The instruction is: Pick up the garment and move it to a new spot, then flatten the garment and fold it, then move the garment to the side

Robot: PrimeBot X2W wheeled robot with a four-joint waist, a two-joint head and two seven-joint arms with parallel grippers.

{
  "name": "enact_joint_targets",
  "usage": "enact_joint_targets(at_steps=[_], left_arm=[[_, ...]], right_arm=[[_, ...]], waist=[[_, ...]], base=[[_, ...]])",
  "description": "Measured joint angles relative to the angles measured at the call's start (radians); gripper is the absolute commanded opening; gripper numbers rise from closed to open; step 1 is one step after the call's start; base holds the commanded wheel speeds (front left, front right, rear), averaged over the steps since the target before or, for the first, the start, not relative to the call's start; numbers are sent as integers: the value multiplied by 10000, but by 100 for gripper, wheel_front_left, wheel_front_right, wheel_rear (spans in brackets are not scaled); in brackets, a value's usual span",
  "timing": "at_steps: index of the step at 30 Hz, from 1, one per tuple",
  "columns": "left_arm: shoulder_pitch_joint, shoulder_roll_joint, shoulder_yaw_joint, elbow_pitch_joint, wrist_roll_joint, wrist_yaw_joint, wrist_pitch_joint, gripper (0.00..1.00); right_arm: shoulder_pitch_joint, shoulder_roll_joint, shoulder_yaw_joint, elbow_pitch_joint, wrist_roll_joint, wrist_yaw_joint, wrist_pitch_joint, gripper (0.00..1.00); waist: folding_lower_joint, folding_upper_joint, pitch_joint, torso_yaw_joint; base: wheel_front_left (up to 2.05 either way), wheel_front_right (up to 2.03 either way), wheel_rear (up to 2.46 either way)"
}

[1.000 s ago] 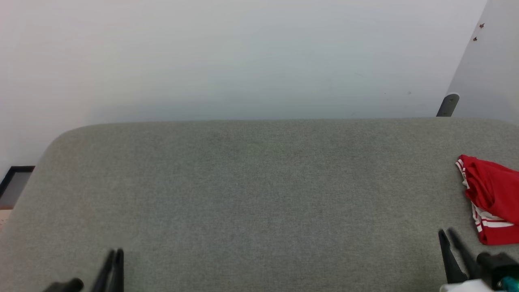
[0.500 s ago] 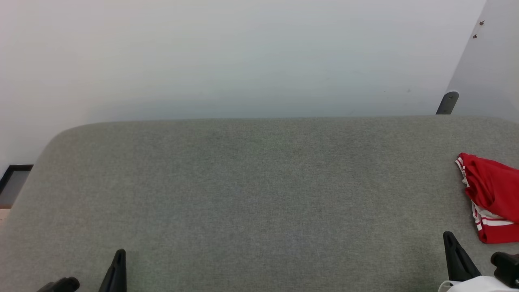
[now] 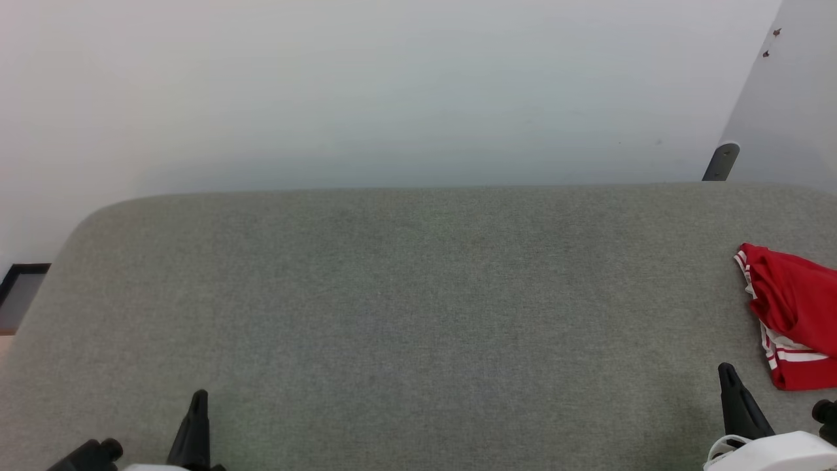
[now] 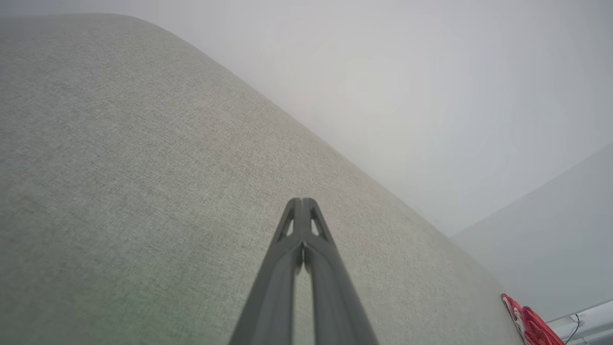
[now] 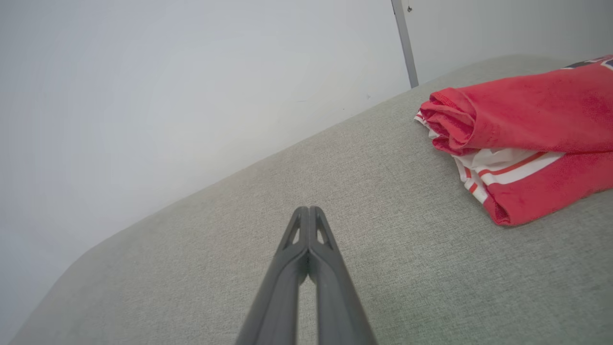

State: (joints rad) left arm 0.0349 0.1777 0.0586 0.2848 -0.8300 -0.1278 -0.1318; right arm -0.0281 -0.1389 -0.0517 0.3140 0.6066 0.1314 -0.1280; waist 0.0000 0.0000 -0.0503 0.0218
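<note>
While both pincers sit low at the near edge of the head view, each is pressed together on nothing. The left gripper (image 3: 198, 396) is at lower left and the right gripper (image 3: 724, 369) at lower right. Each wrist view shows two long dark fingers meeting at the tips over bare cloth.

Beyond them stretches the broad grey woven-fabric surface (image 3: 418, 294) with rounded corners. On its right side, just beyond and to the right of the right gripper and well apart from the left one, lies the red jersey (image 5: 527, 110). It is a soft knit bundle with white-and-red striped trim (image 5: 507, 167), rolled over itself in layers, with a sliver of dark lettering at its far end. Part of it runs off the right of the head view.

It looks light, limp and somewhat slick. Lifted from one point, it would likely sag and let its layers slide open. A better hold, I judge, is a pinch through all layers at the near striped edge, with the second pincer taking the same edge further along.

Farthest back stand the plain white wall (image 3: 392, 91) and a dark post (image 3: 721, 162).
</note>
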Motion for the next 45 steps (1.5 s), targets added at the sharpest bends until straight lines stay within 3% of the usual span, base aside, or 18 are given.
enact_joint_targets(at_steps=[45], left_arm=[[-794, -725, 314, -209, -4399, 0, 1406, 0]], right_arm=[[-435, 502, -355, -378, 5689, -4, 1375, 0]], waist=[[0, 0, 246, -101]], base=[[0, 0, 0]])
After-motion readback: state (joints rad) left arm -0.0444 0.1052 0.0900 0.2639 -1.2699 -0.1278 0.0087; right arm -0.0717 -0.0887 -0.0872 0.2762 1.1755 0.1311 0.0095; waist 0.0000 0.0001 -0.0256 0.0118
